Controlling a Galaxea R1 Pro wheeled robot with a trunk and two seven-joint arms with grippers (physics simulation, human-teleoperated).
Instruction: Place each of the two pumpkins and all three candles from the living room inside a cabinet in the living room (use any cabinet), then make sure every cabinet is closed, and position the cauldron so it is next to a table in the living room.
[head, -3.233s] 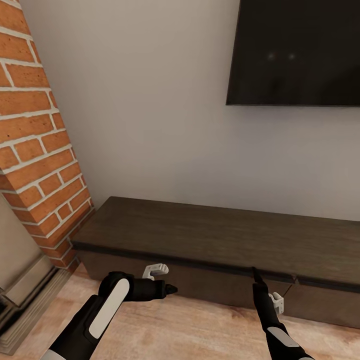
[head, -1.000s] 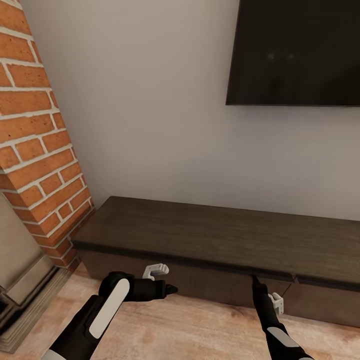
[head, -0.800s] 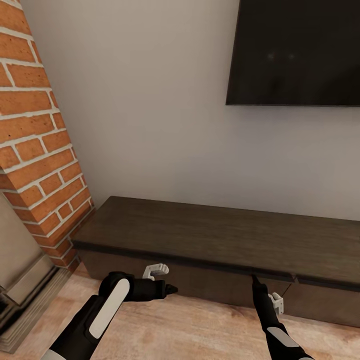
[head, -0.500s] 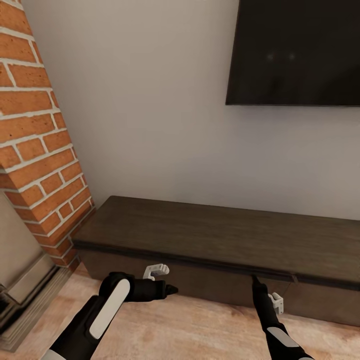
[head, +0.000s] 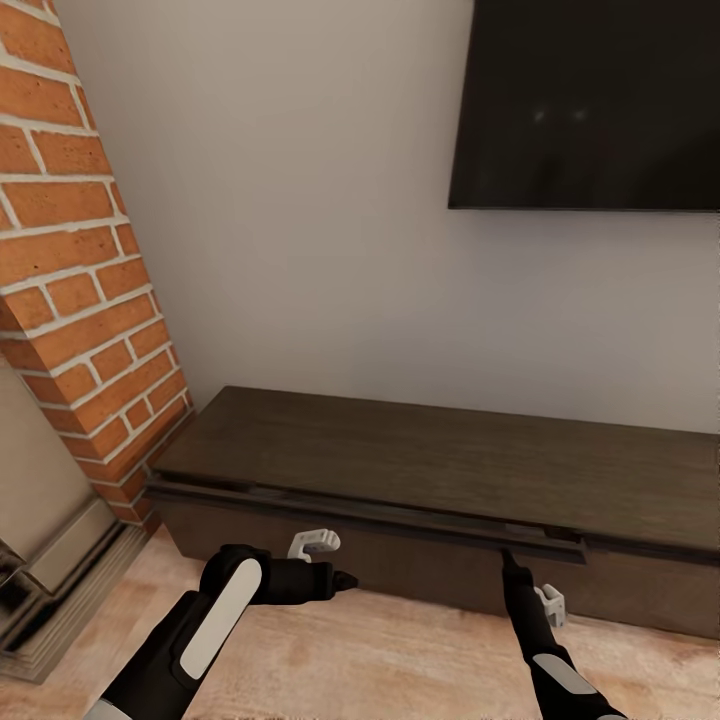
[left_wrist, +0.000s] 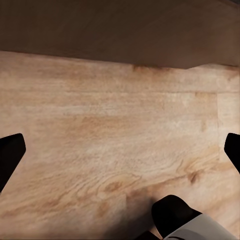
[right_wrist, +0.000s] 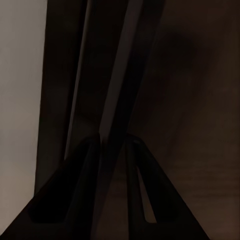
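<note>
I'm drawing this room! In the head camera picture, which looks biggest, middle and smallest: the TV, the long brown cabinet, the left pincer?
1. Cabinet: looks biggest, stretching across most of the picture.
2. TV: next, though the frame cuts it off.
3. Left pincer: smallest, even though it is nearest the camera.

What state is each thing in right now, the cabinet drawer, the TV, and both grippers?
cabinet: upright against the wall, top bare.
left drawer front: pulled slightly out from the cabinet.
TV: wall-mounted, screen dark.
left gripper: open, empty, above the floor.
right gripper: fingers close together around the drawer front's top edge.
</note>
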